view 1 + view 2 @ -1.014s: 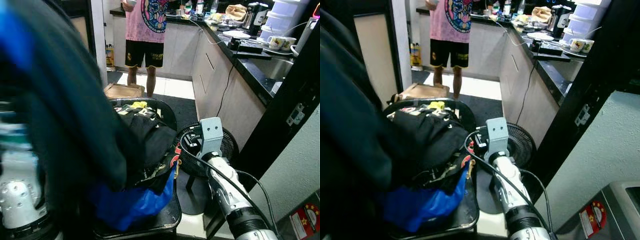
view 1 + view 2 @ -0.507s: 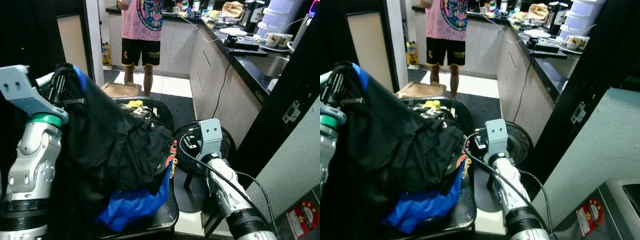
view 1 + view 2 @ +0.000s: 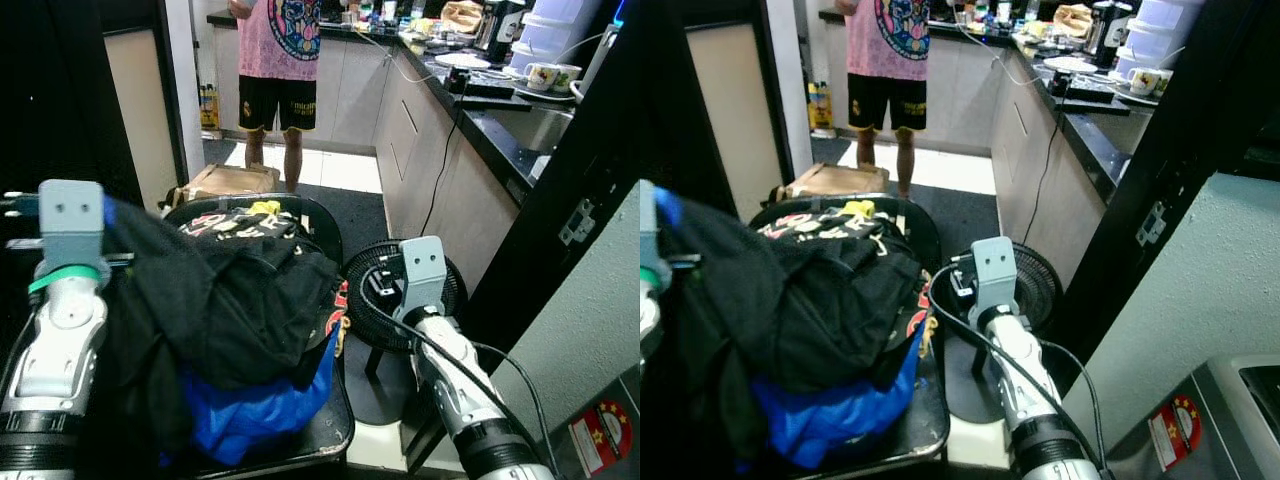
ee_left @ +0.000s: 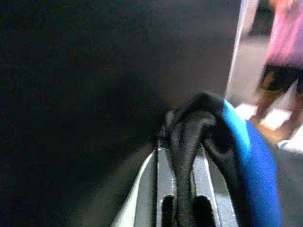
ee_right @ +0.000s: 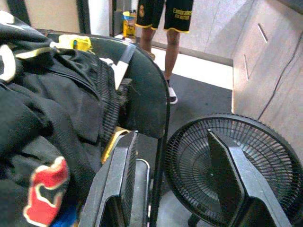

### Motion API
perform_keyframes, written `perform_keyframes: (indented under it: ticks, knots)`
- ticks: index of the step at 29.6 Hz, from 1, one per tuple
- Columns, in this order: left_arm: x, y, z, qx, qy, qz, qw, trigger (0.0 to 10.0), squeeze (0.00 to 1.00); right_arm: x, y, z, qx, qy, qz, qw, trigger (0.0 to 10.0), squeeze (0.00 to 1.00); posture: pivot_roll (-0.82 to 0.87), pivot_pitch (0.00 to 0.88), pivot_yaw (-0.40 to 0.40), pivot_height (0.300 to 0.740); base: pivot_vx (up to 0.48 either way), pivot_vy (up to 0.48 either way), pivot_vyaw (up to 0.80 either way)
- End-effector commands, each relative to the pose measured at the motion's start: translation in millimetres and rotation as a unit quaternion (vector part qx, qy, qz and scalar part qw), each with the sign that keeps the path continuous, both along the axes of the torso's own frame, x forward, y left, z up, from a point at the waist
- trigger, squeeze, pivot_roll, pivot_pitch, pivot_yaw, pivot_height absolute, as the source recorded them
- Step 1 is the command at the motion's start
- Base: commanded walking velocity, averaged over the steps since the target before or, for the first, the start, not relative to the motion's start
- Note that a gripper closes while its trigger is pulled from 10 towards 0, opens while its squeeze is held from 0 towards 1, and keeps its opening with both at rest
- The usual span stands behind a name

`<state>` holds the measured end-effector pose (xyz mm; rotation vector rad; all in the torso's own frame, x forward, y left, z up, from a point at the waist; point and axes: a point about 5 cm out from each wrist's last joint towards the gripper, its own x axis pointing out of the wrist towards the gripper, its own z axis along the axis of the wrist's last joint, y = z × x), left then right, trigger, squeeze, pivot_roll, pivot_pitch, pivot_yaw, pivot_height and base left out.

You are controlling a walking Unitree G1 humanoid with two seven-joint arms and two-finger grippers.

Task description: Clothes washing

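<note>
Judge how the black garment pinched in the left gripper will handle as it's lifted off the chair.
Likely floppy: the black garment drapes from the left gripper in folds. It may drag neighbours along, since it lies tangled with the blue cloth on the chair. Probably light and bunching.

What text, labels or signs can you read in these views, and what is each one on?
None can be read.
Person's black shorts: yellow print, too blurred.
Black garment on the chair pile: white lettering, creased and unreadable.
Red sticker on the washing machine: too small.
Mugs on the counter: pattern, no readable words.
</note>
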<state>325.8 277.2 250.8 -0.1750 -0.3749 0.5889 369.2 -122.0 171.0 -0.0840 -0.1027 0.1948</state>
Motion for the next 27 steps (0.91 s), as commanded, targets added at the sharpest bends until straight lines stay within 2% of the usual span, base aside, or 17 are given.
perform_keyframes:
  ticks: [1, 2, 5, 7, 9, 12, 13, 14, 15, 16, 18, 20, 21, 22, 23, 24, 27]
  knots:
    - [-4.5, 8.5, 6, -0.053, -0.054, -0.002, 0.997, 0.0, 0.0, -1.1, -3.3, -5, -0.005, 0.013, -0.003, 1.0, 10.0, 0.0, -0.02, 0.035, -0.053, 0.74, 0.0, 0.0, 0.0]
    - [-4.8, 8.7, 6, -0.056, -0.052, 0.003, 0.997, 0.0, 0.0, -0.9, -2.8, -5, -0.005, 0.013, -0.002, 1.0, 10.0, 0.0, -0.02, 0.035, -0.053, 0.74, 0.0, 0.0, 0.0]
    - [-3.4, 9.5, -4, 0.119, 0.073, 0.056, 0.989, 0.0, 0.0, -0.8, -1.1, -5, -0.006, 0.012, 0.0, 1.0, 10.0, 0.0, -0.02, 0.035, -0.052, 0.74, 0.0, 0.0, 0.0]
    - [-3.4, 9.5, -4, 0.119, 0.073, 0.056, 0.989, 0.0, 0.0, -0.8, -1.1, -5, -0.006, 0.012, 0.0, 1.0, 10.0, 0.0, -0.02, 0.035, -0.052, 0.74, 0.0, 0.0, 0.0]
    - [-0.1, -0.8, -8, 0.185, 0.095, 0.019, 0.978, 0.0, 0.0, -1.0, -1.1, -5, -0.006, 0.012, 0.0, 1.0, 10.0, 0.0, -0.01, 0.036, -0.053, 0.74, 0.0, 0.0, 0.0]
    - [3.3, -15.2, -8, 0.145, 0.058, -0.059, 0.986, 0.0, 0.0, -1.3, -1.3, -5, -0.006, 0.012, 0.0, 1.0, 10.0, 0.0, -0.01, 0.036, -0.054, 0.74, 0.0, 0.0, 0.0]
    - [1.9, -46.6, 3, 0.058, -0.05, -0.215, 0.974, 0.0, 0.0, -1.5, -1.5, -6, -0.007, 0.012, 0.001, 1.0, 10.0, 0.0, -0.01, 0.036, -0.053, 0.74, 0.0, 0.0, 0.0]
    - [1.9, -46.6, 3, 0.058, -0.05, -0.215, 0.974, 0.0, 0.0, -1.5, -1.5, -6, -0.007, 0.012, 0.001, 1.0, 10.0, 0.0, -0.01, 0.036, -0.053, 0.74, 0.0, 0.0, 0.0]
    - [-1.4, -58.5, 9, 0.029, -0.095, -0.273, 0.957, 0.0, 0.0, -1.5, -1.5, -6, -0.008, 0.013, 0.001, 1.0, 10.0, 0.0, -0.01, 0.036, -0.053, 0.74, 0.0, 0.0, 0.0]
    - [-1.4, -58.5, 9, 0.029, -0.095, -0.273, 0.957, 0.0, 0.0, -1.5, -1.5, -6, -0.008, 0.013, 0.001, 1.0, 10.0, 0.0, -0.01, 0.036, -0.053, 0.74, 0.0, 0.0, 0.0]
    - [-12.3, -93.0, 14, 0.055, -0.134, -0.404, 0.903, 0.0, 0.0, -1.3, -1.3, -5, -0.008, 0.012, 0.001, 1.0, 10.0, 0.0, -0.01, 0.035, -0.053, 0.74, 0.0, 0.0, 0.0]
    - [-18.4, -112.5, 11, 0.085, -0.132, -0.466, 0.871, 0.0, 0.0, -1.1, -1.2, -5, -0.009, 0.012, 0.001, 1.0, 10.0, 0.0, -0.01, 0.035, -0.053, 0.74, 0.0, 0.0, 0.0]
    - [-18.4, -112.5, 11, 0.085, -0.132, -0.466, 0.871, 0.0, 0.0, -1.1, -1.2, -5, -0.009, 0.012, 0.001, 1.0, 10.0, 0.0, -0.01, 0.035, -0.053, 0.74, 0.0, 0.0, 0.0]
    - [-21.4, -126.9, 6, 0.092, -0.123, -0.507, 0.848, 0.0, 0.0, -1.2, -1.1, -5, -0.009, 0.012, 0.001, 1.0, 10.0, 0.0, -0.01, 0.034, -0.053, 0.74, 0.0, 0.0, 0.0]
    - [-21.4, -126.9, 6, 0.092, -0.123, -0.507, 0.848, 0.0, 0.0, -1.2, -1.1, -5, -0.009, 0.012, 0.001, 1.0, 10.0, 0.0, -0.01, 0.034, -0.053, 0.74, 0.0, 0.0, 0.0]
    - [-23.7, -136.1, 2, 0.096, -0.116, -0.531, 0.834, 0.0, 0.0, -1.3, -1.0, -5, -0.009, 0.012, 0.002, 1.0, 10.0, 0.0, -0.01, 0.034, -0.053, 0.74, 0.0, 0.0, 0.0]
    - [-26.4, -180.7, -25, 0.108, -0.063, -0.599, 0.791, 0.0, 0.0, -1.7, -2.2, -6, -0.01, 0.012, 0.001, 1.0, 10.0, 0.0, -0.02, 0.032, -0.047, 0.74, 0.0, 0.0, 0.0]
